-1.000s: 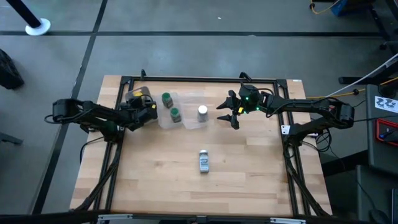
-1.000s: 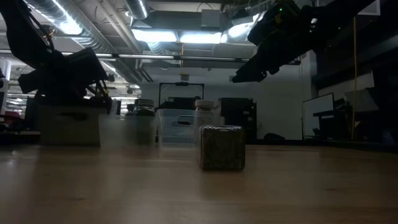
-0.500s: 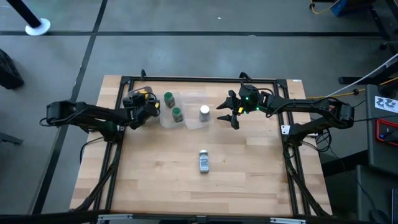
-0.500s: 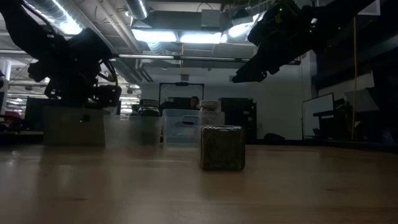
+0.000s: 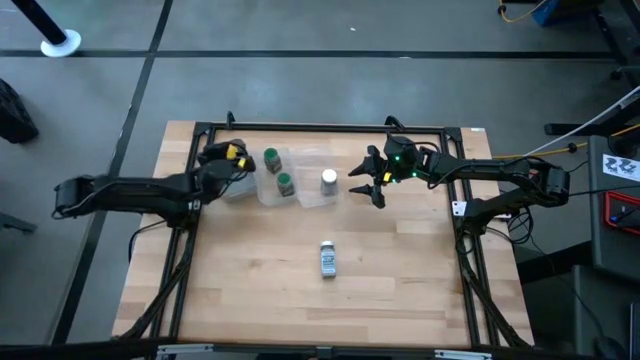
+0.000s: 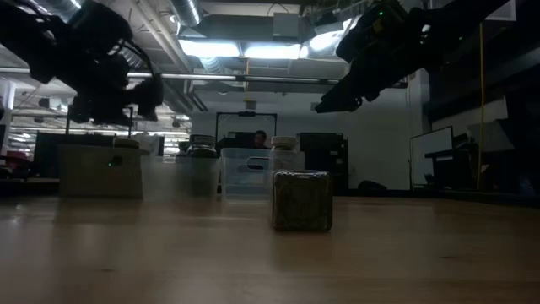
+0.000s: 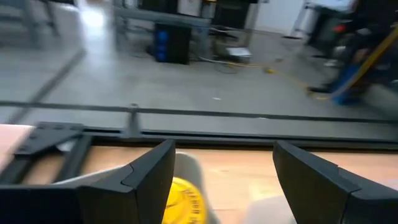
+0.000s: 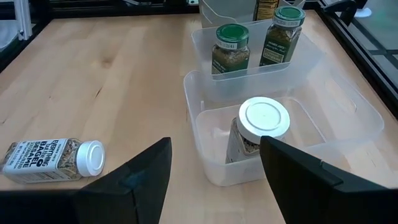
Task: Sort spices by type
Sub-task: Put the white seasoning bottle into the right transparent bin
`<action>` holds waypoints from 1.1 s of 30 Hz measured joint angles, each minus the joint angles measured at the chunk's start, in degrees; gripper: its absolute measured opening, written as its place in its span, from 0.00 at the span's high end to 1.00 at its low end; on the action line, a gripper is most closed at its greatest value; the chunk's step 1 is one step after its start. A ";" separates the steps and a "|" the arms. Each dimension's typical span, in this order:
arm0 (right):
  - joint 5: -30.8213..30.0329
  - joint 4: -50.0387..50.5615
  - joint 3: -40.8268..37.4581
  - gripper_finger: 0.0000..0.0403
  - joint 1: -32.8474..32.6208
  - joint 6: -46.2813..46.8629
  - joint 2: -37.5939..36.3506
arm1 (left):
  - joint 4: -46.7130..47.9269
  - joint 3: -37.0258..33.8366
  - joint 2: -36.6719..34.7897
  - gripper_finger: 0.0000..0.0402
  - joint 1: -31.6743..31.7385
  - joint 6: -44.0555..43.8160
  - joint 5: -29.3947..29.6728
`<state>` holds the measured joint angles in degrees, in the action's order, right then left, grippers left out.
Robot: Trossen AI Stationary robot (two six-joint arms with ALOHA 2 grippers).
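Observation:
My left gripper (image 5: 224, 168) is open and hovers above the yellow-lidded spice jar (image 5: 236, 153), whose lid (image 7: 183, 202) shows below and between the fingers. That jar stands in the leftmost clear container (image 5: 238, 185). Two green-lidded jars (image 5: 269, 160) (image 5: 284, 183) stand in the middle container. A white-lidded jar (image 8: 264, 119) stands in the right container (image 8: 348, 118). A second white-lidded jar (image 5: 327, 258) lies on its side on the bare table. My right gripper (image 5: 372, 182) is open and raised, to the right of the containers.
The three clear containers sit in a row near the table's far edge, inside the black frame (image 5: 320, 127). The lying jar (image 6: 301, 200) is alone in the middle of the wooden table (image 5: 250, 290), with free room around it.
My left gripper has risen from the leftmost container. The yellow-lidded jar has stayed in the container, and its lid now shows in the high view. My right arm has kept still.

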<state>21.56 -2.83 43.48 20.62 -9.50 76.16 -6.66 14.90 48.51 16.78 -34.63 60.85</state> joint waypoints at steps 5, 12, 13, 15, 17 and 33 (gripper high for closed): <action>4.71 -0.03 0.02 0.39 -0.02 -1.45 0.00 | 0.00 0.00 -6.15 0.37 -0.25 0.55 -6.59; 8.34 -0.86 0.07 0.39 -4.07 -8.66 0.00 | 0.41 0.02 -13.59 0.37 -5.77 14.13 -11.00; 7.98 -0.96 0.07 0.39 -5.36 -10.50 0.00 | 0.68 0.00 -14.35 0.37 -6.96 16.38 -12.70; 6.64 -1.02 0.08 0.39 -8.14 -14.95 0.00 | 0.82 -0.45 -15.68 0.37 -9.29 19.41 -16.68; 4.88 -1.28 0.07 0.39 -11.01 -18.69 0.00 | 1.91 -1.21 -16.75 0.37 -11.64 21.68 -19.88; 0.94 10.71 10.87 0.39 -22.95 -20.86 2.35 | 1.54 -11.95 -30.62 0.37 -21.32 22.73 -21.33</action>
<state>22.50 7.88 54.35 -2.33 -30.36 78.51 -5.12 2.94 17.88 -4.54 -11.90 39.52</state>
